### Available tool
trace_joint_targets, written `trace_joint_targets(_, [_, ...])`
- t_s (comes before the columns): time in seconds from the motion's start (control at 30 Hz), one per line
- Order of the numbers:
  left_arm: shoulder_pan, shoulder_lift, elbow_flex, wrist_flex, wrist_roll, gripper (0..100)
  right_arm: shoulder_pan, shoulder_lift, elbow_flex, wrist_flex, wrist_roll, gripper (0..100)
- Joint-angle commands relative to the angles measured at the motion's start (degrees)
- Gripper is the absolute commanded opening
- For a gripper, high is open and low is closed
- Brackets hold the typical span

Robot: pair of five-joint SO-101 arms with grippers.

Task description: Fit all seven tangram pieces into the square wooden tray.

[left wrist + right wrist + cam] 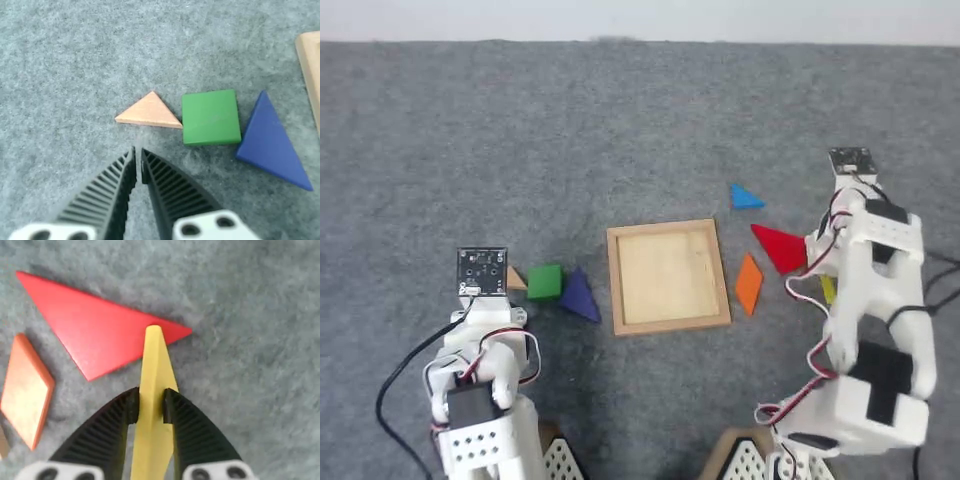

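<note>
Grey felt covers the counter (620, 110), with the square wooden tray (614, 280) at its middle. The pieces that lie flat are all on the felt outside the tray.

Left of the tray, three pieces lie in a row. The tan triangle (149, 111) touches the green square (210, 116) at one corner. The dark blue triangle (272, 142) lies just beside the square, on the side nearer the tray.

The left claw (138, 152) hangs near the tan triangle. Its jaws are almost together, with a thin slit between them, and they hold nothing.

Right of the tray, the orange rhomboid (748, 283) lies just beside the rim. The red triangle (780, 247) lies beyond it, and the light blue triangle (745, 197) lies farther back, apart from both.

The right claw (151, 407) is clamped on the yellow piece (154, 365), which stands on edge between the jaws. The piece's tip points at the red triangle's near corner, and whether the two touch cannot be told.
</note>
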Motion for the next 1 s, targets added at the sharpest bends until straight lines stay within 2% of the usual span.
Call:
trace_joint_targets(0.0, [-0.26,-0.7,-0.57,0.18,0.62,2,-0.04,-6.11,2.46,1.36,-1.93,0.8])
trace_joint_targets(0.37, [-0.26,-0.7,-0.57,0.18,0.62,2,0.04,-12.09,7.56,1.27,-1.67,0.8])
trace_joint_targets(0.57, [-0.26,-0.7,-0.57,0.18,0.62,2,-1.63,-22.02,6.42,4.79,-1.05,0.8])
trace_joint_targets(0.8, [-0.26,-0.7,-0.57,0.18,0.62,2,-15.52,-29.14,-0.79,15.08,0.35,0.8])
trace_joint_targets(0.97, [-0.26,-0.7,-0.57,0.18,0.62,2,-28.09,-29.05,-1.67,13.76,-4.31,0.8])
